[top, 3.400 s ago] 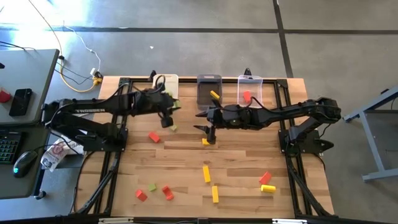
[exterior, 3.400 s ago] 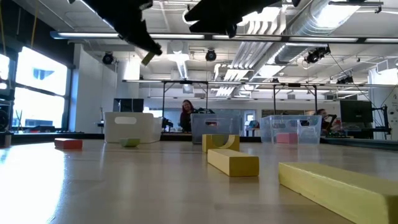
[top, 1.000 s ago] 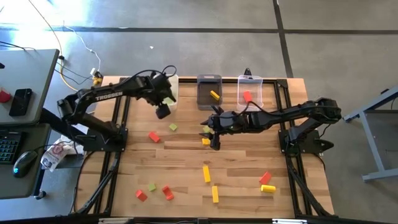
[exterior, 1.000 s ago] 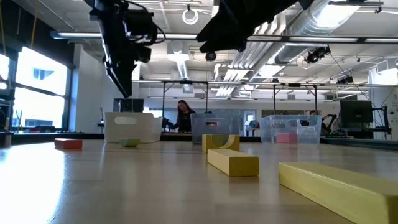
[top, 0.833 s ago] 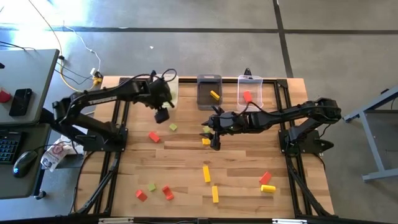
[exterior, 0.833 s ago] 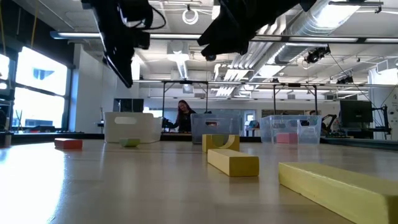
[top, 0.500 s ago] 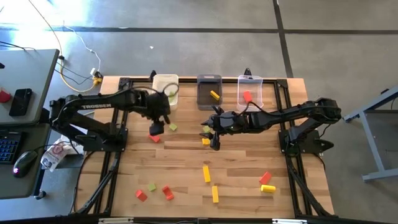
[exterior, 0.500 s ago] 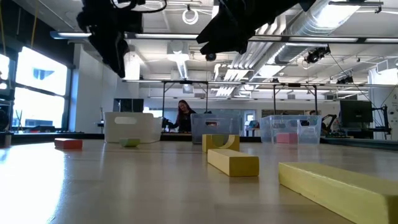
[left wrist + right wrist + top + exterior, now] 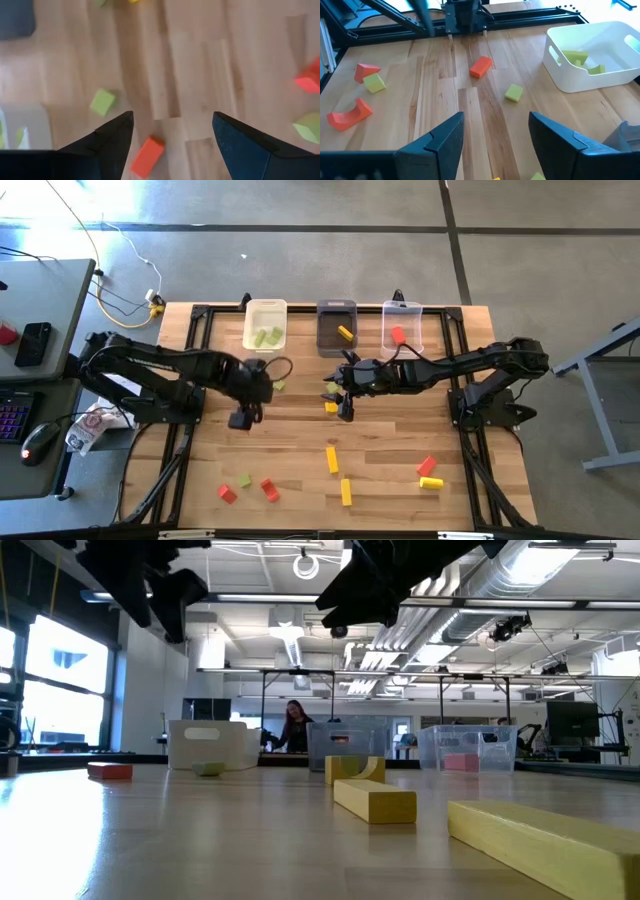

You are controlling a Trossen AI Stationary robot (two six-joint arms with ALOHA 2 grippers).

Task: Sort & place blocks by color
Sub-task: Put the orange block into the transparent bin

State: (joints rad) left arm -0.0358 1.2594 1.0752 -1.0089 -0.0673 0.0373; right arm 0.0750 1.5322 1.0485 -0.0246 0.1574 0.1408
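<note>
Two green blocks (image 9: pixel 265 336) now lie in white plastic bin (image 9: pixel 266 311), upper left; left tool (image 9: pixel 240 420), spread & empty, has swung down over red block (image 9: pixel 147 156) on wooden desk (image 9: pixel 380 470). Right tool (image 9: pixel 343 412) spread, mid-frame.

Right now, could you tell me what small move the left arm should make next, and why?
Probably carry the open left gripper on toward the front, to the green block near the two front red blocks. In its wrist view that block lies on the wood at the right edge, and nothing is held. The right gripper, also open, hovers over a yellow block.
</note>
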